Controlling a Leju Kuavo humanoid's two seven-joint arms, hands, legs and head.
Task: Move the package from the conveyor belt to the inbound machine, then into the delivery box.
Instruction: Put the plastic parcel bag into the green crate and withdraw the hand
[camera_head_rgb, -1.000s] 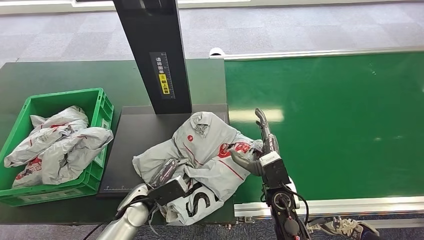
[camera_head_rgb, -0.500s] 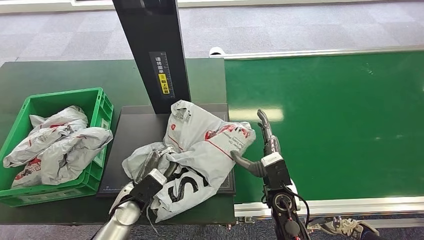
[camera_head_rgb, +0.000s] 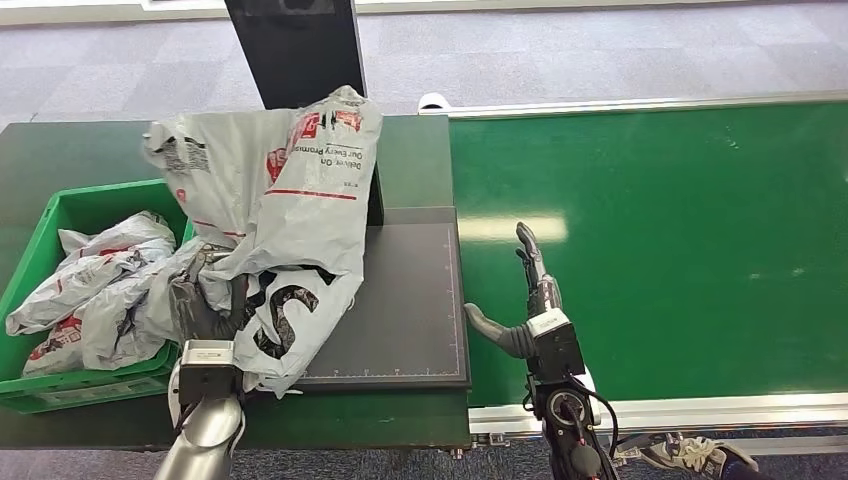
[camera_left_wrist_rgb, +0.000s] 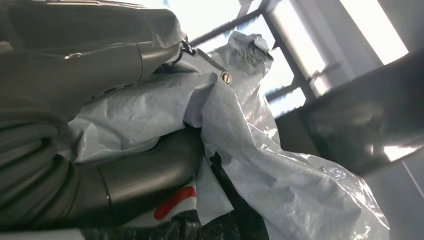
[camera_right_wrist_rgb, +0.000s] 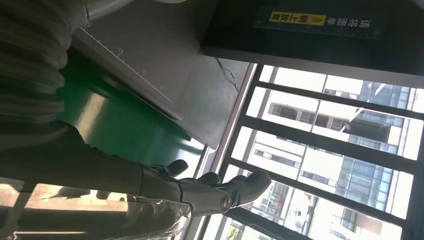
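While lifted, package (camera_head_rgb: 290, 180) reads "Deliver…On"

**Readable print on the package and the inbound machine**

The grey package (camera_head_rgb: 290, 190) carries dark lettering near its upper end, seen in the head view: "Deliver... On" above "Our Every Promise", with a small red logo beside it. Lower down, large black letters show, one an "S". On the inbound machine (camera_right_wrist_rgb: 320, 22), the right wrist view shows a black label with white Chinese characters and a yellow tag, upside down. Its scale plate (camera_right_wrist_rgb: 130, 65) bears ruler marks numbered "15".
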